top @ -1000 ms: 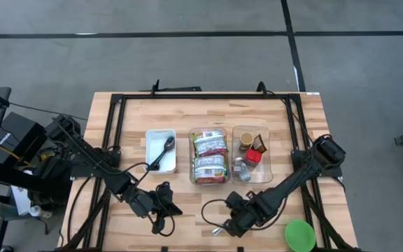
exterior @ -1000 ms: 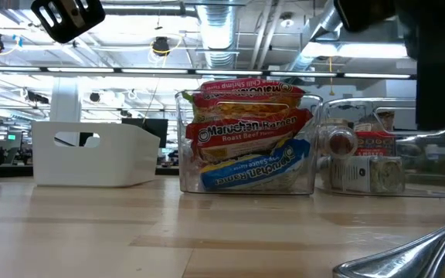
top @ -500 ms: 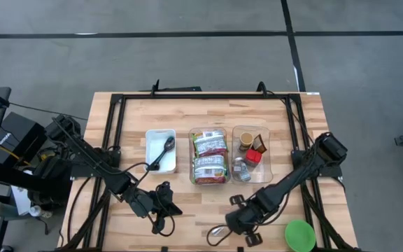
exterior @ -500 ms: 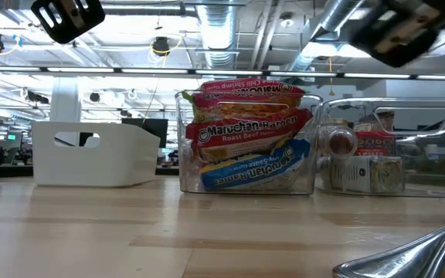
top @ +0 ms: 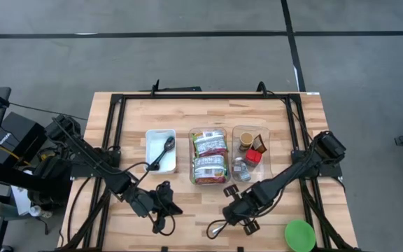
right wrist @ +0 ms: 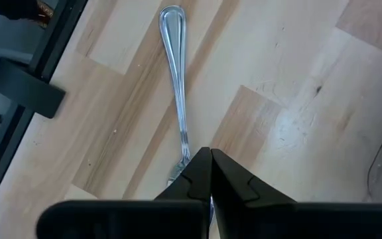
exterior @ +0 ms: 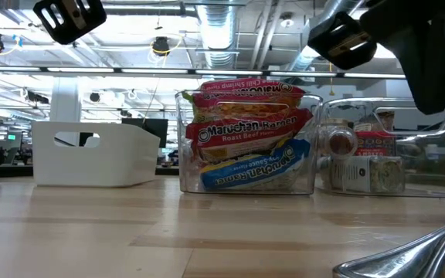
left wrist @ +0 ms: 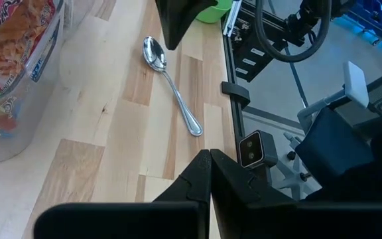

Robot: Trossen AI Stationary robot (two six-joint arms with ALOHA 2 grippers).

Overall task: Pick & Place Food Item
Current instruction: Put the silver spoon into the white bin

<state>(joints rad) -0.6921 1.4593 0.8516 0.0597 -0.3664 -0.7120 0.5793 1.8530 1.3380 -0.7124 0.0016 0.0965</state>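
My right claw (top: 242,212) hangs low over the near part of the worktop (top: 187,217), fingers pressed together and gripping nothing. Straight under it lies a metal spoon (right wrist: 175,79), flat on the wood. My left claw (top: 161,204) waits off to the left, near the front edge, also pinched shut and empty.

The food I am after sits in the middle clear tub (top: 209,155) — several noodle packets (exterior: 247,147) stacked there, between the white bin (top: 160,150) holding a dark spoon (top: 163,153) and the clear tub of small jars (top: 251,153). A green bowl (top: 299,235) sits at the near right corner, well apart from the tubs; I judge it the likely place to set the food, though nothing confirms that.

To do this step well I should lift clear of the metal spoon and spread my fingers before coming down, not after. Then I drop straight into the middle tub — squarely over the top packet, fingers across its narrow side. The wrapper will crinkle and slide, so a firm, centred pinch is wanted, and I must keep off the tub's walls.
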